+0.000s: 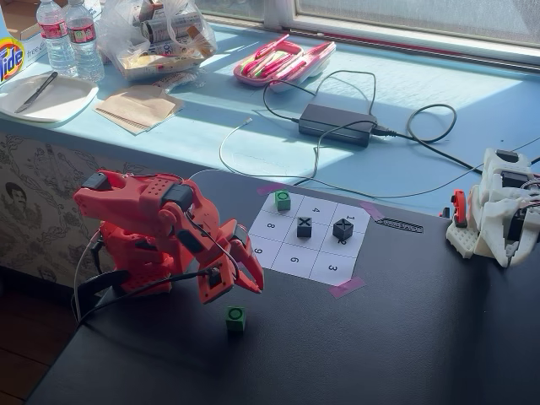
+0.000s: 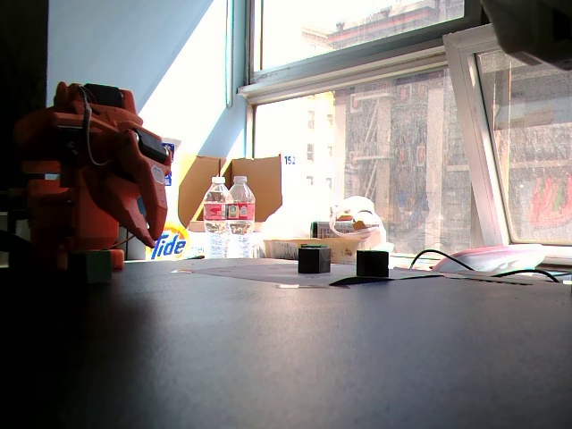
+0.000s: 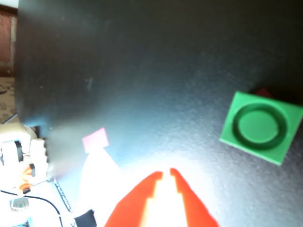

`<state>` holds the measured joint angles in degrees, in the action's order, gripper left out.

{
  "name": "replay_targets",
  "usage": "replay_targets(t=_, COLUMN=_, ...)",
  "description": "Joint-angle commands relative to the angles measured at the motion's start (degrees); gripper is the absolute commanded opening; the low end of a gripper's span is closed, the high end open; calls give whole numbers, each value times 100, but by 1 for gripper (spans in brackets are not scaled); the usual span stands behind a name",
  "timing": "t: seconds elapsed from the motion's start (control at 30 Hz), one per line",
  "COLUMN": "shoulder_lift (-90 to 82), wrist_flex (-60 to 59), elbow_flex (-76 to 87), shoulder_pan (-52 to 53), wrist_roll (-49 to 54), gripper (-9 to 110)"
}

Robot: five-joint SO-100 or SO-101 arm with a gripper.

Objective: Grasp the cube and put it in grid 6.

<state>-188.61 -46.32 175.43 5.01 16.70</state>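
A bright green cube (image 1: 235, 318) with a dark O ring on top sits on the black table, off the paper grid. In the wrist view the cube (image 3: 259, 126) lies to the upper right of the jaw tips. It also shows dimly in a fixed view (image 2: 92, 265). My orange gripper (image 1: 251, 287) hangs just above and slightly behind it. The jaws are nearly together and hold nothing, as the wrist view (image 3: 165, 173) shows. Grid 6 (image 1: 294, 259) is a bare white cell in the near row. A second green O cube (image 1: 283, 200) stands in the far corner cell.
Two black X cubes (image 1: 304, 226) (image 1: 342, 229) stand in the grid's middle row. Pink tape (image 1: 346, 288) holds the paper's corner. A white arm (image 1: 499, 207) stands at the right table edge. A power brick (image 1: 337, 123) and cables lie on the blue counter behind.
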Motion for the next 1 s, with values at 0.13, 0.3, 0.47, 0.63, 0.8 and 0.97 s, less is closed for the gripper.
replay_targets(t=0.13, shoulder_lift=-53, wrist_flex=35, elbow_flex=396, shoulder_pan=9, wrist_roll=70, gripper=0)
replay_targets(t=0.3, shoulder_lift=62, wrist_flex=308, elbow_flex=396, shoulder_pan=-35, wrist_roll=123, gripper=0)
replay_targets(t=0.47, shoulder_lift=650, wrist_flex=976, elbow_flex=185, shoulder_pan=-79, wrist_roll=105, gripper=0)
replay_targets(t=0.63, shoulder_lift=1397, wrist_flex=483, elbow_flex=-923, shoulder_pan=-26, wrist_roll=-176, gripper=1)
replay_targets(t=0.8, shoulder_lift=2540, wrist_flex=-1125, elbow_flex=-3129, shoulder_pan=132, wrist_roll=281, gripper=1)
replay_targets(t=0.97, shoulder_lift=3331, wrist_flex=-2769, elbow_flex=-5563, shoulder_pan=475, wrist_roll=721, gripper=4)
